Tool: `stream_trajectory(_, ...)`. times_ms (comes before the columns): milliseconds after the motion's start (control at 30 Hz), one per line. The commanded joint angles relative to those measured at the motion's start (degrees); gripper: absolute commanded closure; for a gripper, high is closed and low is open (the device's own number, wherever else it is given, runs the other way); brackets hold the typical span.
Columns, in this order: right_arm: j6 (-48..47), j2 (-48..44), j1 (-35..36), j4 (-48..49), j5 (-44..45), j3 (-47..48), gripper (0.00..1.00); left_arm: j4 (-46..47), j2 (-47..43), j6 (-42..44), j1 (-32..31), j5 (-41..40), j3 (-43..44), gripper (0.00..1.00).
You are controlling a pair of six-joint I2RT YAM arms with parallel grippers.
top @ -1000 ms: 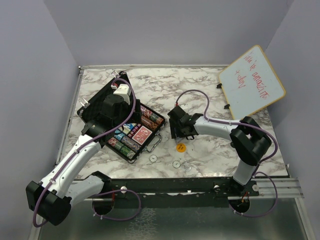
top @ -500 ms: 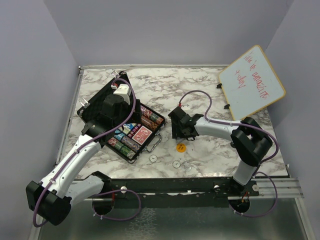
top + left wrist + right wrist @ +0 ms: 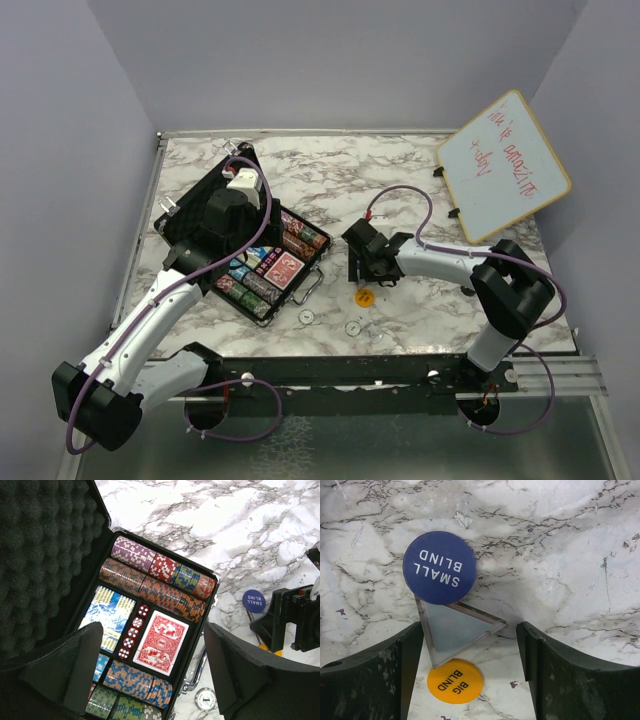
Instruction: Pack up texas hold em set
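Right wrist: clear triangle [image 3: 455, 630] lies between blue button [image 3: 439, 567] and orange button [image 3: 455, 681].

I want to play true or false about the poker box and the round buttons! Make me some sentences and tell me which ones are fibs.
1. The case is open. True.
2. The blue Small Blind button is packed inside the case. False: it lies outside, on the table.
3. The red dice sit in the case beside the red card deck. True.
4. The right hand is squeezing the orange Big Blind button. False: the hand is open and the button lies on the table.
5. A clear triangle lies between the two buttons. True.
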Motion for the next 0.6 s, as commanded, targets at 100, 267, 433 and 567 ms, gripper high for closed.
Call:
stream_trajectory(100, 0.1, 1.7, 0.5, -1.3, -0.6, -1.7, 0.28, 0.9, -0.2, -0.2, -0.1, 0.3, -1.0, 0.11)
stream_trajectory(267, 0.1, 2.1, 0.5, -0.2, -1.3, -2.1, 0.32, 0.9, -0.3, -0.2, -0.1, 0.2, -1.1, 0.11)
stream_trajectory(433, 0.4, 1.2, 0.5, 0.4, -2.1, -2.5, 0.47, 0.9, -0.2, -0.2, -0.1, 0.5, -1.0, 0.11)
stream_trajectory(567, 0.0, -0.2, 0.4, 0.6, -1.8, -2.6, 0.52, 0.8, -0.2, -0.2, -0.1, 0.4, -1.0, 0.11)
